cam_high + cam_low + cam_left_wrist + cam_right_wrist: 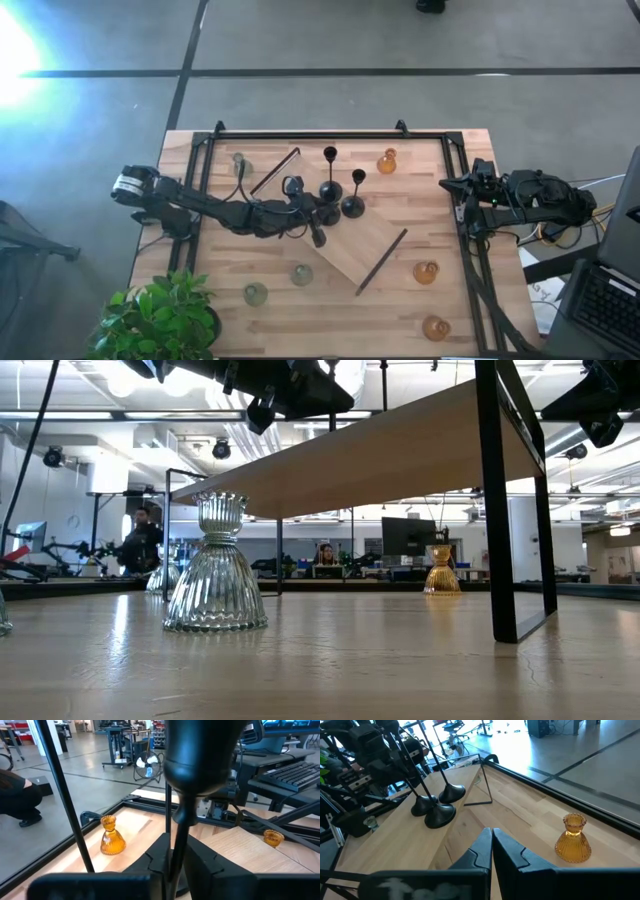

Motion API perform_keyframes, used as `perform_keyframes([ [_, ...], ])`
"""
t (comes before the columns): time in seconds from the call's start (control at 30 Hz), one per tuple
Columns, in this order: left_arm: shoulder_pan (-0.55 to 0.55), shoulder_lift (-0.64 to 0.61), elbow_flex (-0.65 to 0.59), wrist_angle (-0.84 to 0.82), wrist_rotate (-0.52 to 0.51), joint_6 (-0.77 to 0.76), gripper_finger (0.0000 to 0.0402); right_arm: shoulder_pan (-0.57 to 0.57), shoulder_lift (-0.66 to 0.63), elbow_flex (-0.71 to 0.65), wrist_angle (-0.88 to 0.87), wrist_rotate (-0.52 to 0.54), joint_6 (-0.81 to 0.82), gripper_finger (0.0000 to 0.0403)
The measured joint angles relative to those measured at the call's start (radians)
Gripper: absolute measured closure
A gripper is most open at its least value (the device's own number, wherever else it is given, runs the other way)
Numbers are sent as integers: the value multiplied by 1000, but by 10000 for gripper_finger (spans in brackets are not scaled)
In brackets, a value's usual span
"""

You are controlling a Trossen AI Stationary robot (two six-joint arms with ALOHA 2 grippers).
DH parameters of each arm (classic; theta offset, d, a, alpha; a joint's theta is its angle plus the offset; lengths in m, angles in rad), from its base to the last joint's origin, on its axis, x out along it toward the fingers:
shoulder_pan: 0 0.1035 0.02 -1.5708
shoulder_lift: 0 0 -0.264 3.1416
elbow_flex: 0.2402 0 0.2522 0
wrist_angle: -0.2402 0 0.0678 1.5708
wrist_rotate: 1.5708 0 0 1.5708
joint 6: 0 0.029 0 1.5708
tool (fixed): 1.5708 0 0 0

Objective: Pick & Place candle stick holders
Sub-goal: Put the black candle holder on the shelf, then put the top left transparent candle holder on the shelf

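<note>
Three black holders stand on the raised wooden board [375,240]: two free ones [330,188] [353,207] rest on their round bases. My left gripper [305,208] reaches in from the table's left and is shut on the third black holder [200,760]. Three pale green glass holders [240,165] [302,273] [255,293] and three amber ones [387,160] [427,272] [435,327] stand on the table. My right gripper [491,840] is shut and empty at the table's right edge [465,185]. My left gripper pinches the black holder's thin stem [176,850], low on the stem, between its two fingers [202,862]. The fingers come roughly level from the table's left and lie across the stem. The holder stands upright with its cup [200,760] above the fingers. Its base [422,805] appears to be on the board.
The board stands on black legs [500,510] above the table, with black handles [382,260] at its ends. A black frame [310,133] borders the table. A potted plant [160,320] stands at the near left corner. People show in the room beyond [140,540].
</note>
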Motion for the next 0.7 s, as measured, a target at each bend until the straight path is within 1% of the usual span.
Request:
perform_keyframes([
  [0.27,0,0,0,-7,11,5,312,0,0,0,0,0,0,394],
  [0.7,-1,-1,0,-36,20,16,290,0,0,0,0,0,0,394],
])
